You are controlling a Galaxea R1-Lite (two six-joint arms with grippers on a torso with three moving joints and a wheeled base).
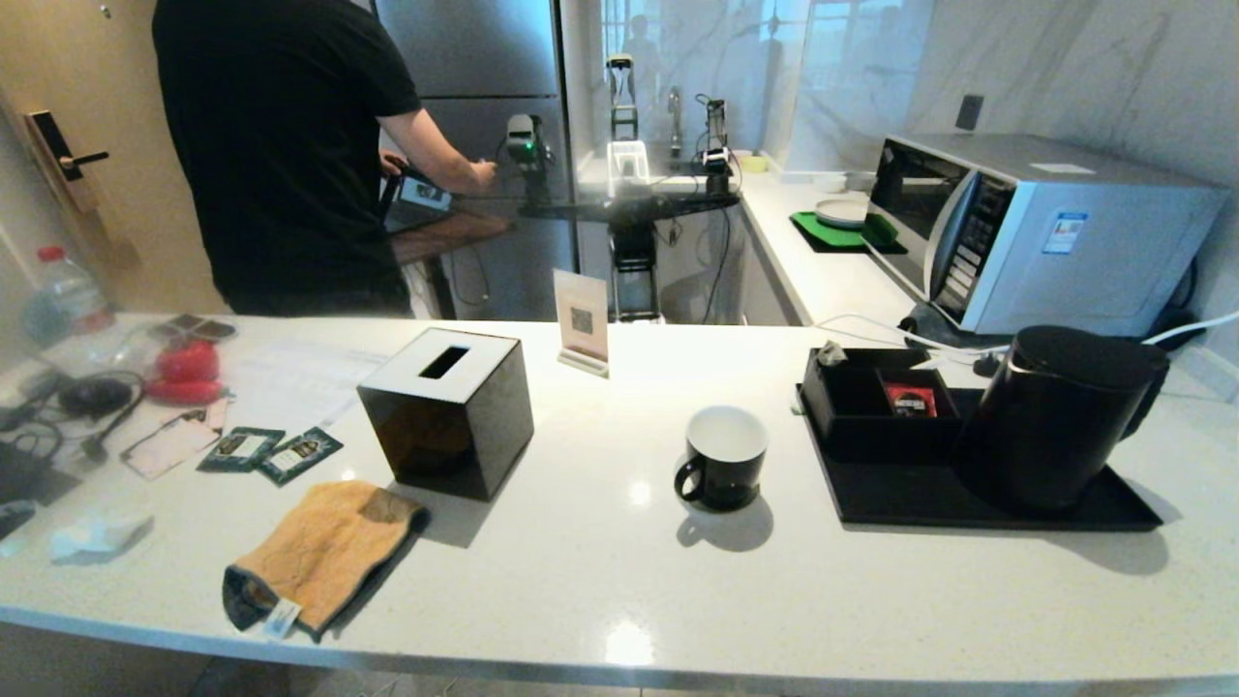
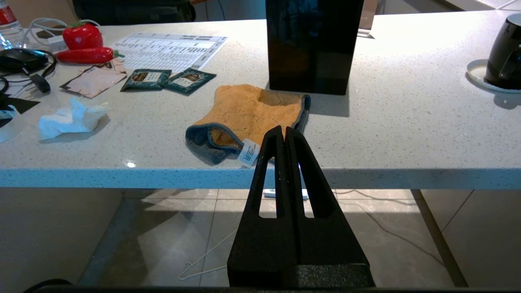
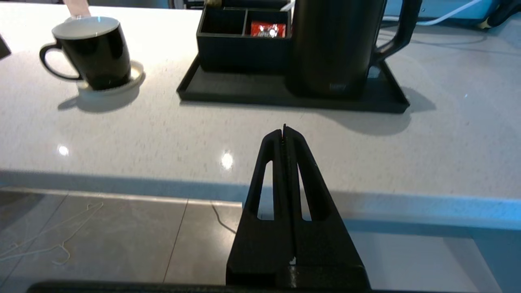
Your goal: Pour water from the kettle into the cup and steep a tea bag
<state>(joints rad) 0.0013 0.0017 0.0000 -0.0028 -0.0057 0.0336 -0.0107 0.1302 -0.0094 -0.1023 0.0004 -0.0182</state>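
Both claws, left claw and right claw, pressed together above the counter top; kettle top cropped.

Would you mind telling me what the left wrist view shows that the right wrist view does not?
Only the left wrist view shows the shut left gripper, the orange cloth, the black tissue box, two dark green packets and a crumpled tissue.

Only the right wrist view shows the shut right gripper, the kettle on its black tray and the red packet.

Both show the cup and the pale countertop.
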